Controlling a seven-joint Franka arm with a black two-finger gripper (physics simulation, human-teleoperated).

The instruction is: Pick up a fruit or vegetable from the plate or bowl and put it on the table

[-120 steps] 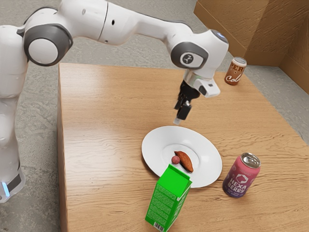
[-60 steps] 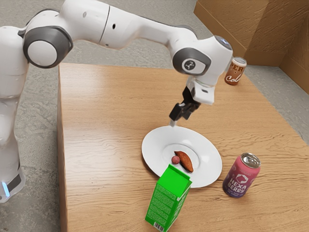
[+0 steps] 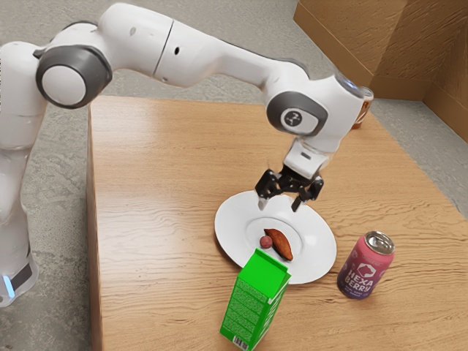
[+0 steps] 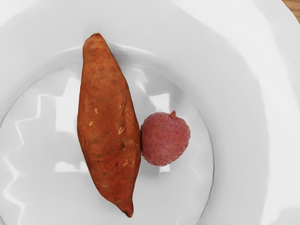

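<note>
tool (image 3: 279, 205) spread, seemingly above the plate (image 3: 320, 238); sweet potato (image 4: 108, 126) and lychee (image 4: 165, 139) touch.

And there's open air under the gripper (image 3: 279, 205), right down to the plate (image 3: 233, 227)! Tight inside, though: sweet potato (image 4: 108, 126) and lychee (image 4: 165, 138) sit side by side, no finger room between, but space along their outer flanks. The green carton (image 3: 251, 307) stands tall by the rim, the pink can (image 3: 365, 267) guards the exterior view's right, and bare table (image 3: 153, 205) stretches wide at its left!
</note>
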